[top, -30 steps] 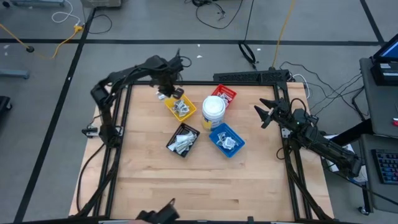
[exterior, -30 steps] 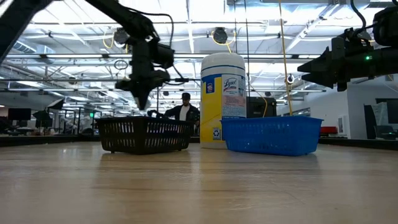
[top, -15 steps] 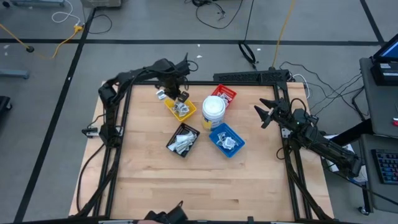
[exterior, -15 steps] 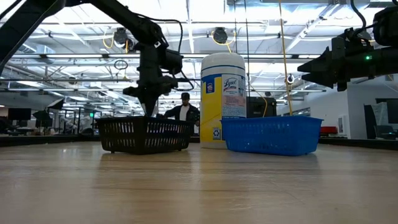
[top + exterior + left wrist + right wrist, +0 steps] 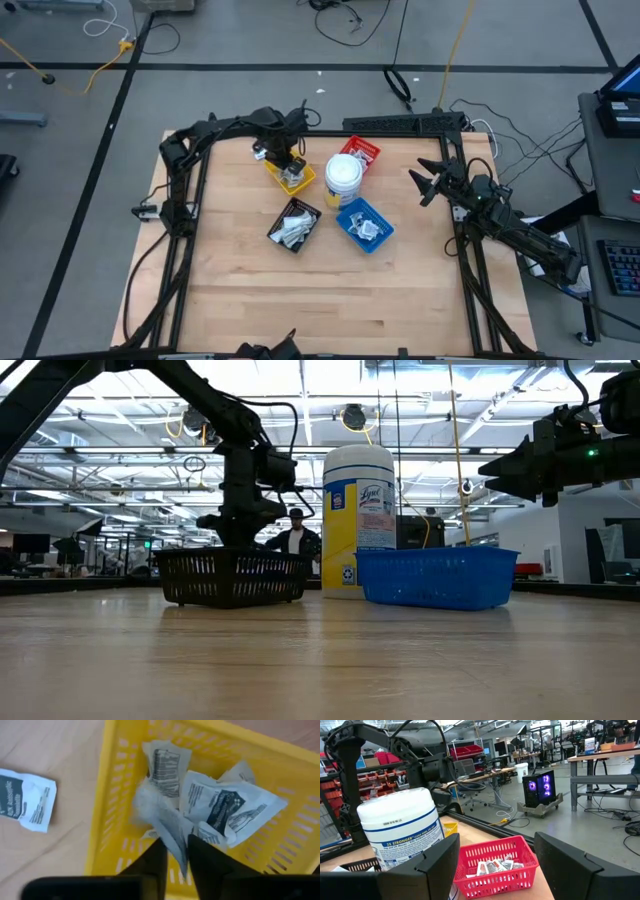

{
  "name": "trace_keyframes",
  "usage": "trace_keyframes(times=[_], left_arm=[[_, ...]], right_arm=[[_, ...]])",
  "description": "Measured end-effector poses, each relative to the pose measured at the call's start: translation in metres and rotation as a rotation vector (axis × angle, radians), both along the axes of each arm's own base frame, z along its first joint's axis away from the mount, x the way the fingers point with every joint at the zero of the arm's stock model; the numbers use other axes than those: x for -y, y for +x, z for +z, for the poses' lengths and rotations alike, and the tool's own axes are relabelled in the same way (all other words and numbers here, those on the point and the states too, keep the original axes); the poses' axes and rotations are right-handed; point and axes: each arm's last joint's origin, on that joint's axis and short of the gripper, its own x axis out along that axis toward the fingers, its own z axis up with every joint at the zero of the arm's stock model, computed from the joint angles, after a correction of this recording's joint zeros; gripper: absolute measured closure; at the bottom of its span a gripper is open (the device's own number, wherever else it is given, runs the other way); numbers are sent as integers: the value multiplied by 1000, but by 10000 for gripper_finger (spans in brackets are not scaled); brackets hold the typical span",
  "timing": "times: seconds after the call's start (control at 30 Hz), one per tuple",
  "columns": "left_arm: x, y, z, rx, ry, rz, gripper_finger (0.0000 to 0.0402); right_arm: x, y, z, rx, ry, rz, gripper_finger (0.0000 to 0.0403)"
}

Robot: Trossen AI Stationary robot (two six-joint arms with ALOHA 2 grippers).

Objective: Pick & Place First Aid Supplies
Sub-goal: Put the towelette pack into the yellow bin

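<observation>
The left claw (image 5: 290,172) hangs low over the yellow slotted plastic tray (image 5: 303,180) at the far side of the wooden table (image 5: 320,290). From above, its dark body hides most of the tray's contents. The left wrist view fills that in: the two dark fingers (image 5: 210,865) stand narrowly apart with the corner of a crumpled white packet (image 5: 165,822) between them, and I cannot tell whether they grip it or merely flank it. Just beyond the fingertips lies a heap of flat white first aid packets (image 5: 220,807) with dark print, inside the yellow tray (image 5: 115,795). One more printed white packet (image 5: 25,800) lies outside the tray wall, on bare table.

The low view shows only this arm dipping behind the black mesh basket (image 5: 232,577).

The right claw (image 5: 428,180) waits at the table's right edge, fingers spread wide and holding nothing. Its wrist view shows small packets in the red slotted tray (image 5: 495,867), beside the round white wipes tub (image 5: 402,827).
</observation>
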Motion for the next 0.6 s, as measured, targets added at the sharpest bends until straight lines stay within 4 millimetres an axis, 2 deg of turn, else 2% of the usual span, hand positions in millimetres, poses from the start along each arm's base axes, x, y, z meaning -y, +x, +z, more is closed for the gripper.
trace_keyframes(times=[0.2,0.33,0.47,0.6], left_arm=[[0,0,0,7,-8,-14,244],[0,-1,2,20,-36,-30,202],[-6,-2,10,45,-47,-62,179],[-11,-3,22,55,-37,-121,173]], right_arm=[[0,0,0,0,0,0,149],[0,0,0,0,0,0,149],[0,0,0,0,0,0,149],[0,0,0,0,0,0,149]])
